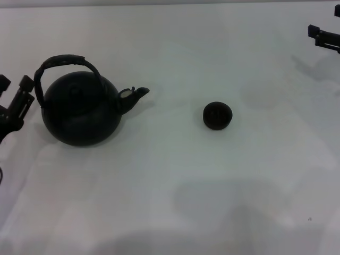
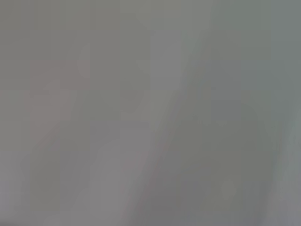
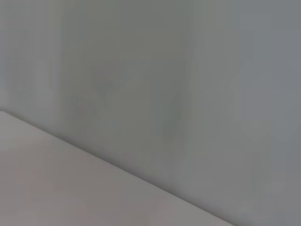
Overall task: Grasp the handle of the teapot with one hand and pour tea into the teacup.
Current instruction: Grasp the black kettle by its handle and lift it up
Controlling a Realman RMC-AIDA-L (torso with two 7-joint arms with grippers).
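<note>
Nearest in the head view, the teacup (image 1: 217, 115) sits apart from the upright teapot (image 1: 82, 109) with its handle (image 1: 64, 62), left gripper (image 1: 15, 90) beside it seemingly open and empty, right gripper (image 1: 324, 36) far off, jaw state unclear; both wrist views show only blank grey.

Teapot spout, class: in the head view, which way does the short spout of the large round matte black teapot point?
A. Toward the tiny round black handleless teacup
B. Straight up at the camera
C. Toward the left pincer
A: the large round matte black teapot has its spout on the side facing the tiny round black handleless teacup, away from the left pincer.
</note>
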